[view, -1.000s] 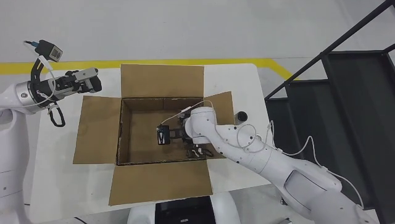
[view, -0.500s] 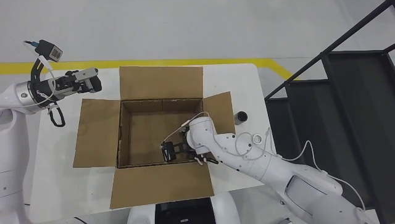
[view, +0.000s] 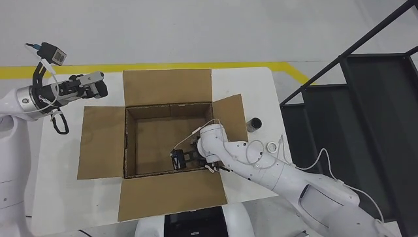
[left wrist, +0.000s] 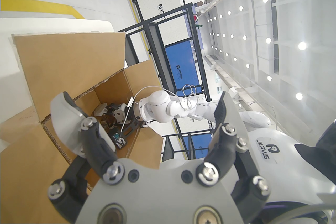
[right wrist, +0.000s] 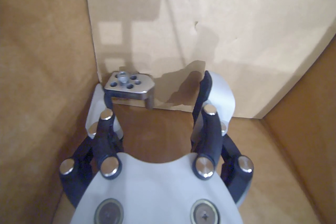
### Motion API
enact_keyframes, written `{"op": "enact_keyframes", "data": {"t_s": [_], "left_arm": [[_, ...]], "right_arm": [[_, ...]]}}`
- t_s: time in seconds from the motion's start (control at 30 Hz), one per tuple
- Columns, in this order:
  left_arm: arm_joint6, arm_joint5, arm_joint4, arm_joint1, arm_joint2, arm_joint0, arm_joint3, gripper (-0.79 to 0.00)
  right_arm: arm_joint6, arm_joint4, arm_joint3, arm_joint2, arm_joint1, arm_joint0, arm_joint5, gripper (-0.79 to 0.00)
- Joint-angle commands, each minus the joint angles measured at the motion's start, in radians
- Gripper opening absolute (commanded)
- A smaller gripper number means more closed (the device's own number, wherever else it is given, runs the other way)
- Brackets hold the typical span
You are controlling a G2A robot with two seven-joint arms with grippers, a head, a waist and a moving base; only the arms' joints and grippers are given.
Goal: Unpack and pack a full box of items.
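The right gripper [right wrist: 152, 93] hangs low inside the cardboard box [view: 104, 139], its jaws spread wide and holding nothing. 1 of its fingers [right wrist: 95, 108] sits just beside a small metal bracket [right wrist: 129, 87] that lies in a corner of the box, where 2 walls meet the floor; whether finger and bracket touch I cannot tell. The bracket is between the jaws.

The left gripper [left wrist: 143, 107] is also spread wide and empty, held over the white table [view: 261, 87] off the box's far left corner, well apart from the box's opening.

As for progress, the box floor looks almost bare, with the bracket the 1 item I can make out inside. A small dark cylinder [view: 254, 124] stands on the table just beside the right flap. That suggests either a late stage of unpacking or an early stage of packing; which of the 2 I cannot tell.

The right wrist view gives the bracket, its drilled holes and the corner it occupies, which the arm covers from above. The top view gives the layout: 4 flaps folded out, the cylinder outside, both arms' places.
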Motion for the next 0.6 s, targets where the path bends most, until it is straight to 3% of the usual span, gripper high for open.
{"op": "enact_keyframes", "data": {"t_s": [0.0, 0.57], "left_arm": [[0.000, 0.000, 0.000, 0.000, 0.000, 0.000, 0.000, 0.000], [0.000, 0.000, 0.000, 0.000, 0.000, 0.000, 0.000, 0.000]], "right_arm": [[0.001, 0.005, 0.002, 0.003, -0.002, 0.003, -0.002, -0.785], [0.005, 0.043, -0.132, 0.109, 0.016, -0.003, 0.055, -0.785]]}}
